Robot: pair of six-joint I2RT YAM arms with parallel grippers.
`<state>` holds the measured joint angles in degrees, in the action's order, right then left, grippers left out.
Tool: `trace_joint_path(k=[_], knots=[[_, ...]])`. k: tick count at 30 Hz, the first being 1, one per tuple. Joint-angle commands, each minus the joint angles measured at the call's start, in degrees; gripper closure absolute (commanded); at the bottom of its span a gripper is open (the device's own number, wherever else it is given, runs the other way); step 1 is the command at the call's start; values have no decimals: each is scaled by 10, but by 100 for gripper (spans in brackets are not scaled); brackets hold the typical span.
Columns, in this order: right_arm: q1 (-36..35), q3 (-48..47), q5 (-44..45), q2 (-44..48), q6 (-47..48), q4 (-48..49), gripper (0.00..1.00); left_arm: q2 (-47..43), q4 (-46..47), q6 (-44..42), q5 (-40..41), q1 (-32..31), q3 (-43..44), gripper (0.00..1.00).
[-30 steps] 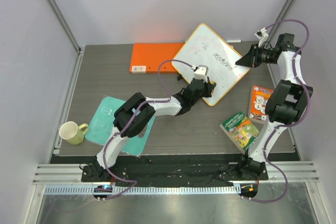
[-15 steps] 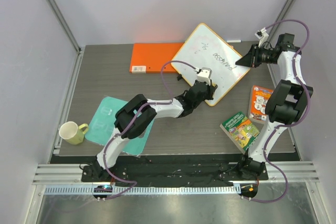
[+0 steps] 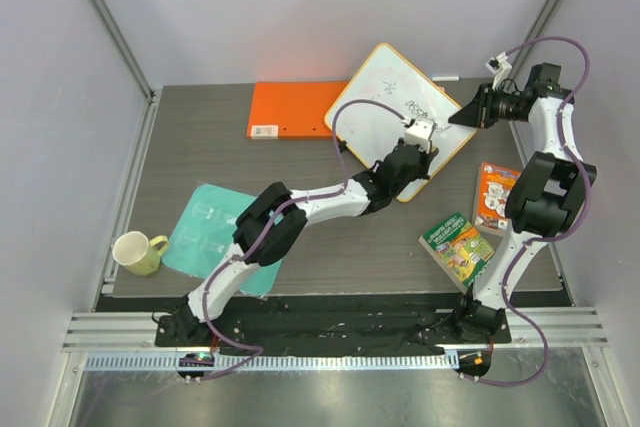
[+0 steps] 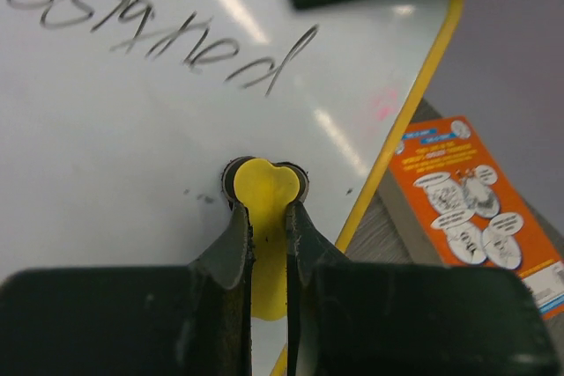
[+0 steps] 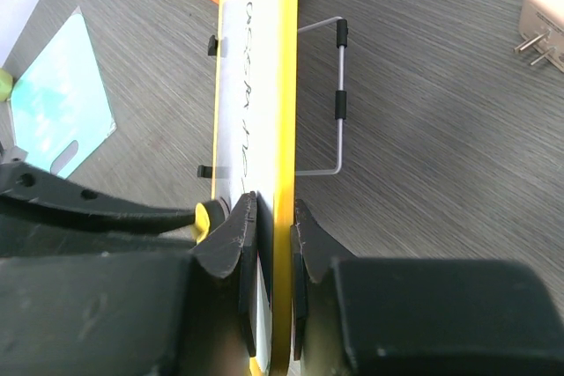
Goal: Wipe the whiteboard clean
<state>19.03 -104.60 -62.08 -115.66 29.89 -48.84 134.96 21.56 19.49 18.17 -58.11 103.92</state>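
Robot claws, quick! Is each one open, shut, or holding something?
Left gripper: closed, holding a small yellow eraser against the whiteboard.
Right gripper: closed, gripping the whiteboard's yellow edge.

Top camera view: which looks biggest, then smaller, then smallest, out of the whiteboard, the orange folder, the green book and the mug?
1. whiteboard
2. orange folder, though part of it hides behind the board
3. green book
4. mug

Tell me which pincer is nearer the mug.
Left. The left pincer, holding a yellow eraser, presses on the whiteboard right of the mug; the right pincer clamps the board's right edge, farther off.
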Motion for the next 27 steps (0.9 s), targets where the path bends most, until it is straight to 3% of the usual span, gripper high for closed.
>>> trace_joint_path(k=[1, 16, 27], knots=[[-27, -2, 59, 3, 81, -34, 99, 69, -31, -14, -56, 0, 94, 100], [-27, -7, 64, 5, 87, -47, 99, 138, 8, -7, 13, 52, 197, 100], [-27, -13, 63, 7, 90, -54, 99, 124, 2, 4, 44, 108, 153, 100]])
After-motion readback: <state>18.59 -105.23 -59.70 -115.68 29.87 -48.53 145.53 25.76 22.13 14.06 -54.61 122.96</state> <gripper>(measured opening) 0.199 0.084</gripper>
